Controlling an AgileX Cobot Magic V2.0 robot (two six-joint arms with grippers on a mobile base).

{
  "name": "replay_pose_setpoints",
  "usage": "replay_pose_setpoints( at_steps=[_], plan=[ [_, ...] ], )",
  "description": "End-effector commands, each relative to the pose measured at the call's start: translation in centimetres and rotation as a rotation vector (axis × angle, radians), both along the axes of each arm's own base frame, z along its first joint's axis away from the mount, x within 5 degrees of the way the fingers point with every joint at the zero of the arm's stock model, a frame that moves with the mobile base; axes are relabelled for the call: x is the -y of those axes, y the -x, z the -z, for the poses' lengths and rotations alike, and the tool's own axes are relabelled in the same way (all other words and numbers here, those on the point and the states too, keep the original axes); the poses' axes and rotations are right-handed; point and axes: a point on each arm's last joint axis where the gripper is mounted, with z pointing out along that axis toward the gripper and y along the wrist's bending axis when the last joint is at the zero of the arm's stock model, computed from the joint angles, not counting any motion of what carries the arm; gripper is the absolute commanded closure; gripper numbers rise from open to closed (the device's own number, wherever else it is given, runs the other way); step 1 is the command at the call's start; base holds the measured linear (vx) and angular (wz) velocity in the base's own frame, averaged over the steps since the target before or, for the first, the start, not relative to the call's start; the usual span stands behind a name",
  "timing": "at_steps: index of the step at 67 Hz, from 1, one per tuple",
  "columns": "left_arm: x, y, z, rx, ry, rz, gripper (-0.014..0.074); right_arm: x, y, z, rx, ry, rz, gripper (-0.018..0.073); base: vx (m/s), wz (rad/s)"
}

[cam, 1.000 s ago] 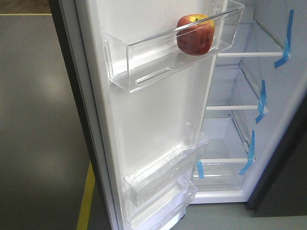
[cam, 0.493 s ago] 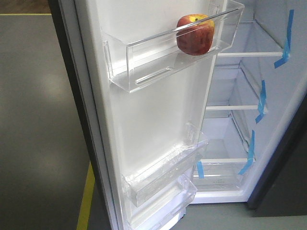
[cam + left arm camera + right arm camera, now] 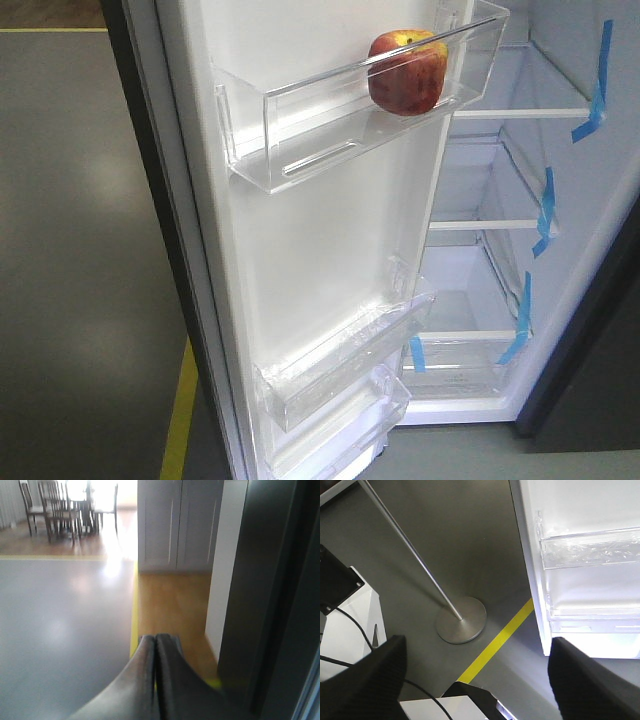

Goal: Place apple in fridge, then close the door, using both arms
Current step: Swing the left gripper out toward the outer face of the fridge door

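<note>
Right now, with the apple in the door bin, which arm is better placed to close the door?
Probably the left. The left gripper, shut, sits beside the dark outer face of the door, ready to push it. The right gripper, open, hangs by the inner liner, the wrong side.

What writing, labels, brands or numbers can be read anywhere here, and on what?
No readable text in any view. The blue tape strips in the fridge are blank, the apple in the upper door bin shows no sticker, and the yellow floor line is plain.
</note>
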Motion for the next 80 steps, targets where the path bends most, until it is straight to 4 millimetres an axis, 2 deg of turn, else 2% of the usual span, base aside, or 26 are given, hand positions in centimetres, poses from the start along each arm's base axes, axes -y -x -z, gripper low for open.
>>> replay_pose_setpoints(
  at_steps=[1,14,21,37,60,73,80],
  plan=[
    [0.0,-2.5,-2.2,-0.060,-0.039,0.013,0.0603,-0.1,-0.2,-1.0,0.034,-0.046,0.016,0.0003,0.00,0.00],
    [0.1,-7.3,-3.5,-0.309,-0.056,0.028,0.0603,-0.1,-0.2,-1.0,0.033,-0.045,0.015,0.0003,0.00,0.00],
    [0.1,-10.1,-3.1,-0.444,-0.054,0.033,0.0603,-0.1,-0.2,-1.0,0.033,-0.045,0.015,0.0003,0.00,0.00],
    [0.1,-15.0,-2.3,-0.592,-0.090,0.065,0.0603,-0.1,-0.2,-1.0,0.033,-0.045,0.015,0.0003,0.00,0.00],
    [0.1,-19.9,-1.8,-0.643,-0.087,0.069,0.0603,-0.1,-0.2,-1.0,0.031,-0.044,0.013,0.0003,0.00,0.00],
    [0.2,-22.2,-0.7,-0.711,-0.095,0.084,0.0603,-0.1,-0.2,-1.0,0.031,-0.044,0.013,0.0003,0.00,0.00],
    [0.7,-23.5,-0.1,-0.750,-0.075,0.151,0.0603,-0.1,-0.2,-1.0,0.031,-0.044,0.013,0.0003,0.00,0.00]
  ],
)
